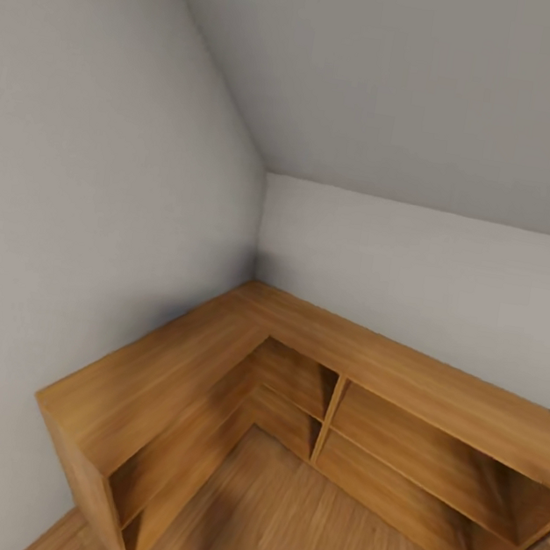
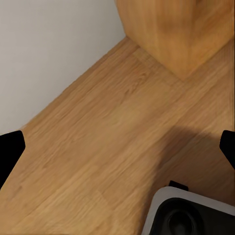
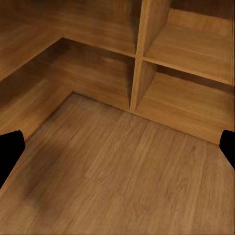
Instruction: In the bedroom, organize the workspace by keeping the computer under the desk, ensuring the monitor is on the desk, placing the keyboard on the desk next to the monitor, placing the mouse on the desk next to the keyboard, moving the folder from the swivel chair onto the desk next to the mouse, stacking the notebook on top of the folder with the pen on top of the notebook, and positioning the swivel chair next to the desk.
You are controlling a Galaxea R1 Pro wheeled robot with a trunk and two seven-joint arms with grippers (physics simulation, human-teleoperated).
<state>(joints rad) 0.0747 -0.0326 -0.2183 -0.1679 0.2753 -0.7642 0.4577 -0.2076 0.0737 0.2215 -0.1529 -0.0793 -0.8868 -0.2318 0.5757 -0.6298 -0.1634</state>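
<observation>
My left gripper (image 2: pixel 117 152) hangs open over bare wooden floor (image 2: pixel 98 147), its black fingertips (image 2: pixel 10 152) far apart at the picture's two sides with nothing between them. My right gripper (image 3: pixel 117 152) is open too, above the floor in front of the shelf unit's lower compartments (image 3: pixel 186 98). In the head view I face a room corner with an L-shaped wooden shelf unit (image 1: pixel 211 345).
The low shelf unit runs along both white walls (image 1: pixel 101 194) and has open compartments (image 1: pixel 293 384) facing inward. Its outer end (image 2: pixel 176 34) stands near the left gripper. Part of my grey and black base (image 2: pixel 186 215) shows below the left gripper. Wooden floor (image 1: pixel 288 526) lies inside the L.
</observation>
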